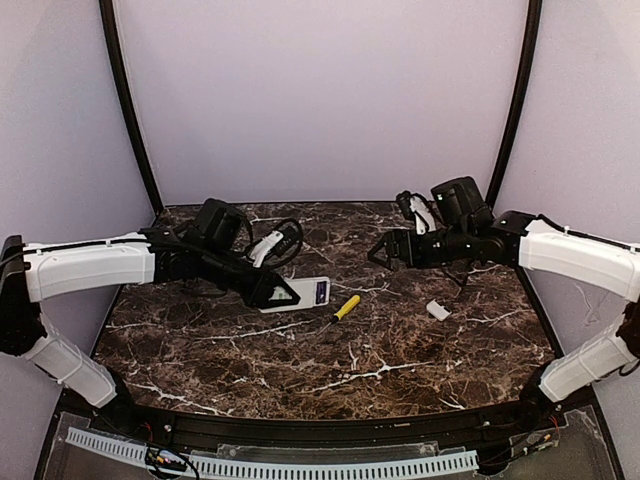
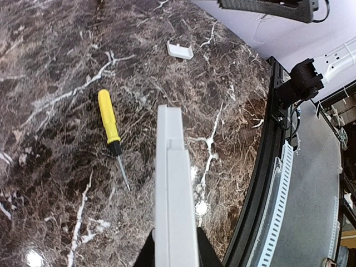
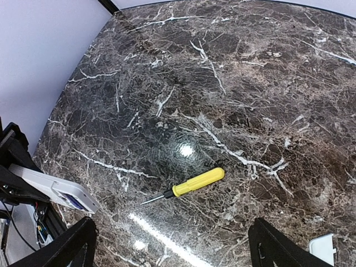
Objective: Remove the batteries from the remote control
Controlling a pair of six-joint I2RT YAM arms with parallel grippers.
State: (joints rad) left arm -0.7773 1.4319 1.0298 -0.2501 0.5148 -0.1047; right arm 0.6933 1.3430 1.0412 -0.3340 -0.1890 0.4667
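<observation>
My left gripper [image 1: 283, 293] is shut on the white remote control [image 1: 305, 293] and holds it by one end over the middle of the table. In the left wrist view the remote [image 2: 173, 183] runs edge-on away from my black fingers [image 2: 146, 257]. A purple patch, the batteries [image 1: 321, 292], shows at the remote's free end, and also in the right wrist view [image 3: 72, 199]. My right gripper [image 1: 380, 252] is open and empty, raised above the table to the right of the remote, its fingertips [image 3: 83, 231] wide apart.
A yellow-handled screwdriver [image 1: 346, 307] lies just right of the remote; it also shows in the left wrist view [image 2: 109, 119] and the right wrist view [image 3: 194, 182]. A small white cover piece [image 1: 438, 310] lies further right. The table's black front rail [image 2: 261, 183] is near.
</observation>
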